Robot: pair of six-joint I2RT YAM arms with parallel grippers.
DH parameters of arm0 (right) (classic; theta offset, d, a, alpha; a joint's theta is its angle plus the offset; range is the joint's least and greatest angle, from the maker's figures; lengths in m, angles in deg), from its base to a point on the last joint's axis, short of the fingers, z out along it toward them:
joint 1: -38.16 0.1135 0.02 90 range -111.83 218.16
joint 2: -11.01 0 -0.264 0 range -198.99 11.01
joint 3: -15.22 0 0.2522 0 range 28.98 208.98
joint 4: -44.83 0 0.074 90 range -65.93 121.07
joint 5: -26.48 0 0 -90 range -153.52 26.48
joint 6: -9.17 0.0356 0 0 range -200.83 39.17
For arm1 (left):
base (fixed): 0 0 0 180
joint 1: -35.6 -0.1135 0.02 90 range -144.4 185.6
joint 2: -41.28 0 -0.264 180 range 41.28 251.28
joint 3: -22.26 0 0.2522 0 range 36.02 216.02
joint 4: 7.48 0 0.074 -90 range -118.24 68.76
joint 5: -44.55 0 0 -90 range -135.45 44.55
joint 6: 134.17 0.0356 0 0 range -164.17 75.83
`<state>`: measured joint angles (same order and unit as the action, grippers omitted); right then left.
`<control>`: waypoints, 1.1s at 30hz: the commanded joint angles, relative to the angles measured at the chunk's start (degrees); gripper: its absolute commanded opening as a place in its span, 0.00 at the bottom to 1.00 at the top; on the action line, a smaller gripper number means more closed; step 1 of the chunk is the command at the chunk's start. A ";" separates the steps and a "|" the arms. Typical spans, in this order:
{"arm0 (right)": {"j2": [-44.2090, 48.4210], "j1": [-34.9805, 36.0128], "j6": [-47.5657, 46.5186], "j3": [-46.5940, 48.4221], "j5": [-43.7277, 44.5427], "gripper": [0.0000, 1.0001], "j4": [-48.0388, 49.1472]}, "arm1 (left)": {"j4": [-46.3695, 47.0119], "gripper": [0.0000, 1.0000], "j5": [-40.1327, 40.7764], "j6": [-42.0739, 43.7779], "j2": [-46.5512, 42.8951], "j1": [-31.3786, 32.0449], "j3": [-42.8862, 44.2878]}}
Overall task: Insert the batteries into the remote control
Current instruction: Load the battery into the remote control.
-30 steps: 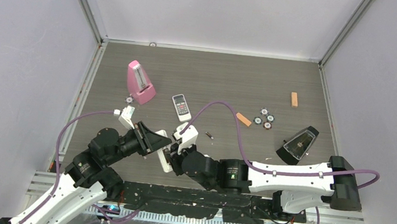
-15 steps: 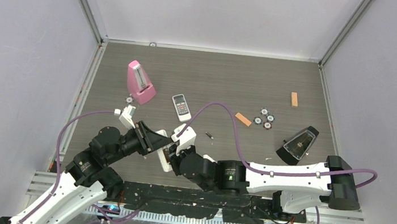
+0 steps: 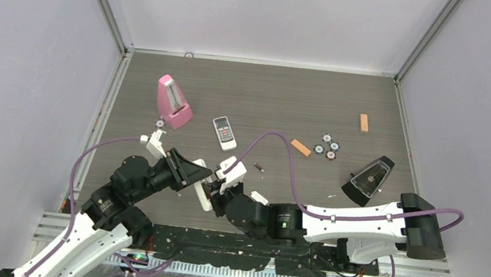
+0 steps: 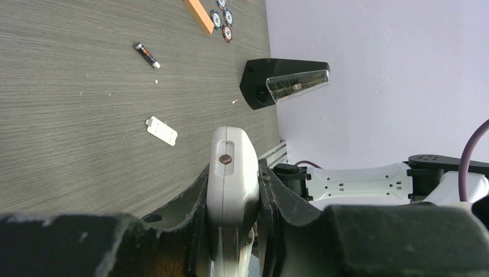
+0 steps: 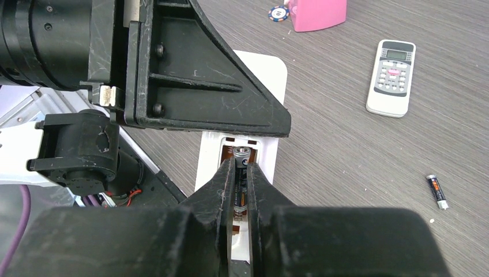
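Grip, left: the left tool (image 4: pixel 233 199) is closed on the remote control (image 4: pixel 232 167), its fingers pressing the front and back faces
Grip, right: the right tool (image 5: pixel 242 182) is almost fully closed, pinching one battery (image 5: pixel 241 157) between its fingers
Where the remote is: at the near edge of the bench (image 3: pixel 282 101), between the two arms, plain white back up and the battery bay (image 5: pixel 228 151) uncovered
Relation that matters: the held battery sits directly over the bay with its long axis running along the remote's length, in line with the slot; the silvery end points toward the left tool
Loose cell: a spare battery (image 5: pixel 436 191) lies flat on the bench, well apart from the remote on the right arm's side, so the right arm is nearer to it
Small part: a white piece (image 4: pixel 161 130) lies on the bench, possibly the bay cover
Hidden: the right tool's fingers cover most of the bay, so I cannot tell whether the battery is seated or whether another cell is already inside; the left tool's body hides the remote's far end
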<state>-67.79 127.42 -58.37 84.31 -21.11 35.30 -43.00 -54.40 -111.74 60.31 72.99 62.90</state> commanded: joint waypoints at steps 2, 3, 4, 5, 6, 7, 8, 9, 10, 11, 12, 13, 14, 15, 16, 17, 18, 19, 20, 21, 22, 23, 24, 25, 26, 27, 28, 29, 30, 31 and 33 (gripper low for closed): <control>-2.11 -0.06 -1.52 -1.50 2.30 0.16 -2.96 | 9.67 0.00 -3.12 -4.68 -1.35 0.23 2.54; -2.17 0.06 -1.49 -1.79 2.01 0.17 -3.33 | 9.63 0.00 -2.95 -4.61 -1.48 0.23 2.60; -2.06 0.10 -1.48 -2.06 1.77 0.19 -3.68 | 9.51 0.00 -2.80 -4.49 -1.55 0.30 2.58; -1.97 0.23 -1.42 -2.64 1.24 0.20 -3.73 | 9.44 0.00 -2.64 -4.38 -1.65 0.26 2.59; -1.66 0.31 -1.31 -2.88 0.99 0.22 -3.78 | 9.40 0.00 -2.57 -4.26 -1.69 0.24 2.69; -1.55 0.42 -1.34 -3.13 0.58 0.23 -3.83 | 9.22 0.00 -2.53 -4.20 -1.60 0.28 2.75; -1.29 0.54 -1.20 -3.17 0.61 0.25 -3.86 | 9.17 0.00 -2.49 -4.15 -1.60 0.24 2.74; -1.10 0.56 -1.15 -3.14 0.59 0.26 -3.83 | 9.09 0.00 -2.41 -4.05 -1.54 0.25 2.72; -0.78 0.64 -1.16 -3.09 0.51 0.27 -5.18 | 8.94 0.00 -2.40 -3.95 -1.56 0.26 2.77; -0.37 0.65 -1.17 -2.94 0.49 0.28 -5.63 | 8.71 0.00 -2.31 -3.78 -1.58 0.30 2.70; -0.12 0.66 -0.99 -2.81 0.44 0.30 -5.85 | 8.59 0.00 -2.24 -3.64 -1.62 0.25 2.69; 0.34 0.66 -0.82 -2.45 0.41 0.32 -6.37 | 8.39 0.00 -2.17 -3.40 -1.67 0.29 2.71; 0.59 0.66 -0.33 -2.22 0.35 0.33 -6.62 | 8.22 0.00 -2.13 -3.22 -1.63 0.29 2.82; 1.38 0.66 0.03 -1.82 0.37 0.35 -7.18 | 8.08 0.00 -2.10 -3.00 -1.69 0.29 2.86; 1.81 0.66 0.55 -1.68 0.27 0.37 -7.29 | 7.88 0.00 -2.11 -2.76 -1.63 0.24 2.91; 3.00 0.62 1.20 -1.53 0.16 0.40 -7.37 | 7.56 0.00 -2.06 -2.40 -1.63 0.31 3.00; 3.72 0.60 1.54 -1.54 -0.09 0.43 -7.38 | 7.38 0.00 -1.95 -2.08 -1.67 0.24 3.07; 5.32 0.63 1.96 -1.58 -0.29 0.48 -7.37 | 7.24 0.00 -1.95 -1.70 -1.71 0.31 3.05; 6.16 0.61 2.19 -1.79 -0.77 0.50 -7.25 | 7.07 0.00 -1.96 -1.45 -1.71 0.26 3.10; 7.73 0.59 2.69 -1.89 -1.11 0.54 -7.18 | 6.93 0.00 -1.91 -1.14 -1.71 0.23 3.11; 8.60 0.55 2.86 -2.18 -2.07 0.56 -7.02 | 6.79 0.00 -1.82 -0.76 -1.72 0.28 3.12; 10.17 0.47 3.51 -2.34 -2.60 0.60 -6.73 | 6.76 0.00 -1.83 -0.46 -1.71 0.26 3.10; 10.91 0.33 4.06 -2.69 -3.52 0.62 -6.67 | 6.63 0.00 -1.78 -0.27 -1.72 0.25 3.10; 12.55 0.19 4.94 -2.95 -4.03 0.66 -6.40 | 6.68 0.00 -1.81 -0.02 -1.67 0.29 3.00; 13.12 0.04 5.30 -3.43 -5.04 0.68 -6.15 | 6.72 0.00 -1.79 0.11 -1.61 0.28 2.90; 14.33 0.00 6.23 -3.63 -5.45 0.71 -5.79 | 6.85 0.00 -1.89 0.23 -1.55 0.25 2.85; 14.88 -0.14 6.79 -4.06 -6.19 0.73 -5.62 | 7.19 0.00 -2.05 0.28 -1.54 0.24 2.70; 16.00 -0.27 8.01 -4.25 -6.95 0.76 -5.37 | 7.25 0.00 -2.18 0.39 -1.55 0.28 2.69; 16.51 -0.52 8.55 -4.66 -7.41 0.78 -5.15 | 7.38 0.00 -2.36 0.51 -1.58 0.24 2.67; 17.40 -0.98 9.82 -4.86 -8.66 0.82 -4.72 | 7.61 0.00 -2.57 0.77 -1.54 0.31 2.65; 18.33 -2.29 12.95 -5.14 -10.88 0.84 -4.60 | 7.95 0.00 -3.11 1.58 -1.61 0.28 2.66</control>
<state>-51.95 126.89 -51.94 79.92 -27.71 28.66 -39.76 -55.82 -112.26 59.10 73.10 63.64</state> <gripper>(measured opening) 0.817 0.283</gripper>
